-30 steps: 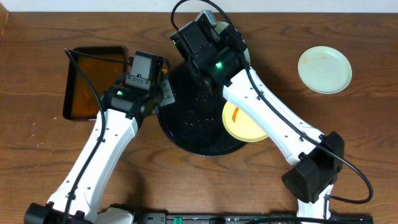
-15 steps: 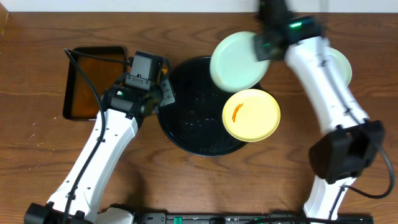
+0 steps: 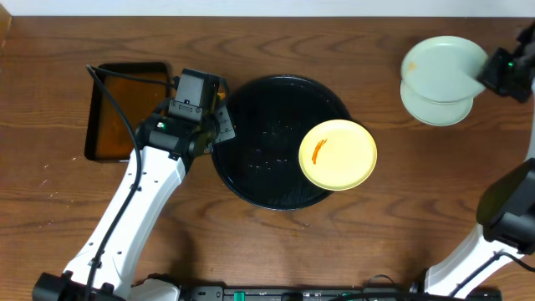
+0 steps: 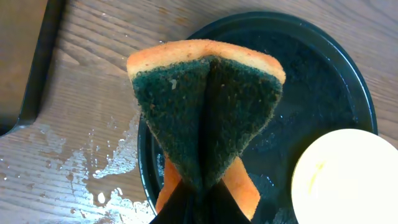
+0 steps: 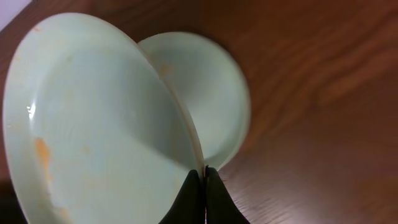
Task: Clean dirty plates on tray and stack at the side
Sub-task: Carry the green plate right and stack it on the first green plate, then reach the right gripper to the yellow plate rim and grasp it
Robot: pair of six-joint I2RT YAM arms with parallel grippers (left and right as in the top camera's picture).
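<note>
So the yellow plate (image 3: pixel 338 155), orange streak and all, sits uncleaned on the black tray (image 3: pixel 251 109). The right gripper (image 5: pixel 203 186) is pinched tight on a mint plate (image 3: pixel 439 63), hovering over the other mint plate (image 3: pixel 435 115) off to the side. The left gripper (image 4: pixel 199 208) is squeezing a sponge (image 4: pixel 205 106) at the tray's edge.

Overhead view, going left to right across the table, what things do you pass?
Rectangular tray of brown liquid, round black tray, yellow plate, held mint plate over a second mint plate, right tool.

Small rectangular black tray (image 3: pixel 125 65) at far left on wooden table (image 3: pixel 276 251), brown liquid (image 3: pixel 107 134) inside. Orange sponge (image 4: pixel 208 106) folded, dark green scouring face outward. Water droplets (image 4: pixel 87 163) on wood nearby.
</note>
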